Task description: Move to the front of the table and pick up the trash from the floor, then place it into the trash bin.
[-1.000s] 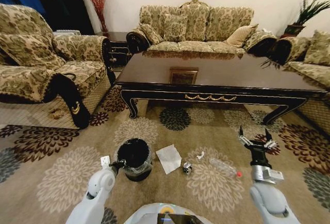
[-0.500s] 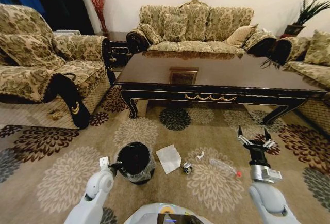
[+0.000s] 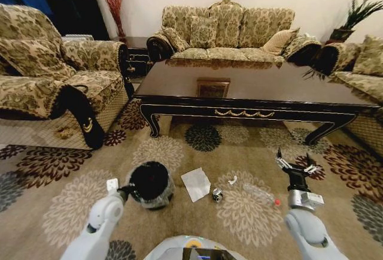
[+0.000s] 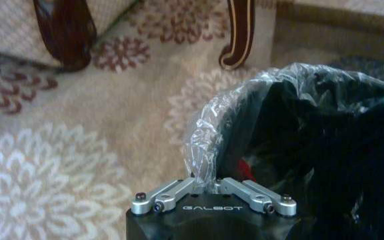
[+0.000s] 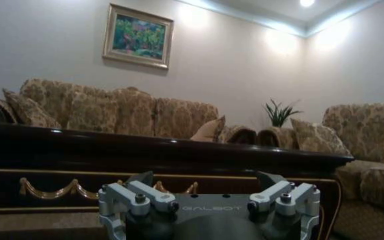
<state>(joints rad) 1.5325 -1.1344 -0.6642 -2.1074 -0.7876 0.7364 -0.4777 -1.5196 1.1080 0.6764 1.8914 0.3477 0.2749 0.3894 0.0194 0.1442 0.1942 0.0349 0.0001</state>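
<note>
My left gripper (image 3: 127,189) is pinched on the liner at the nine o'clock rim of the trash bin (image 3: 149,183), my right gripper (image 3: 294,167) hangs wide and empty, and the bottle (image 3: 261,194) lies at its eight o'clock, long axis running ten-to-four, nearer that arm.

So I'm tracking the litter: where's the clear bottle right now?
In the head view, the clear plastic bottle with red cap lies on the beige carpet, right of the crumpled white paper, near the right end effector.
</note>
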